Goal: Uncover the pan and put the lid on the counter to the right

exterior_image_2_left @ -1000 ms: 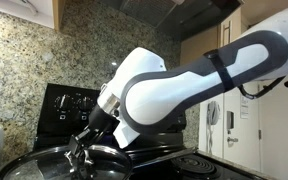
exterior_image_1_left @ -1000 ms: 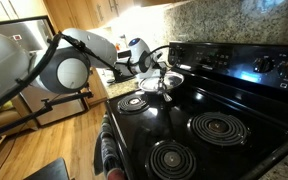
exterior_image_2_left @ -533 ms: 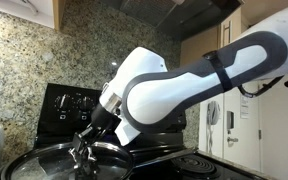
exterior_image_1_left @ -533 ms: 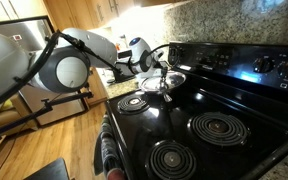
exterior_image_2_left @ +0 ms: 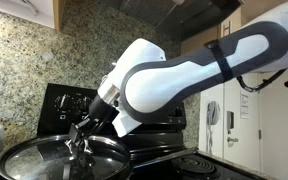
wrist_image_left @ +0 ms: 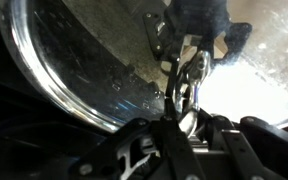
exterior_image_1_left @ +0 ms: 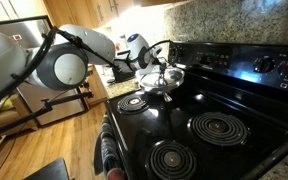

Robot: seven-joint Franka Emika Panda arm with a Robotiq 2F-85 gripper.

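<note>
Cooking surface: glossy black glass stovetop (exterior_image_1_left: 181,112) with coil burners (exterior_image_1_left: 216,126); the work sits at its far corner, by the end of the control panel (exterior_image_1_left: 234,60).
Counter: tan-grey speckled granite slab (exterior_image_1_left: 105,88), only a thin strip visible along the stovetop edge nearest the robot; the landing spot itself is out of sight.
Arm: big white-and-grey robot arm (exterior_image_2_left: 184,75), reaching down over that far corner.
Pan: shallow round silvery metal pan (exterior_image_2_left: 116,160) on the corner burner, rim partly exposed.
Lid: round clear glass lid with shiny metal rim (exterior_image_2_left: 34,160), tilted, raised off one side of the pan and overlapping it.
Gripper: black two-finger gripper (exterior_image_2_left: 82,142), clamped on the lid's centre.
Doing it well: probably lift until the low rim clears the pan, level the glass, then carry it sideways slowly; a tilted lid may swing or slip in the grip.
</note>
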